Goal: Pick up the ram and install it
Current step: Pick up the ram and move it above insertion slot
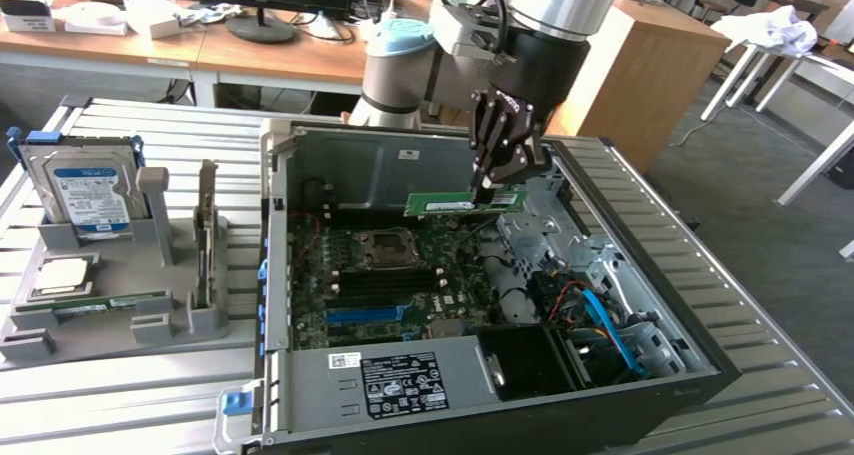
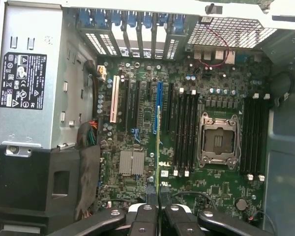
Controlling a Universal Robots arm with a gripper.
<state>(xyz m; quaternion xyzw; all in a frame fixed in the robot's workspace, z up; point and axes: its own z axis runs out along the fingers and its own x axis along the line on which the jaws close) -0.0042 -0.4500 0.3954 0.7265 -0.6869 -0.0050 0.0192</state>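
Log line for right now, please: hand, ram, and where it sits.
hand: shut on ram | ram: held above motherboard, inside open computer case | install: not seated yet

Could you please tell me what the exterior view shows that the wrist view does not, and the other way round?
The exterior view adds the hard drive standing in a grey rack at that view's left, and the arm. The wrist view adds the white expansion slot and the rear grille. Both share the tool shut on the ram, plus the CPU socket.
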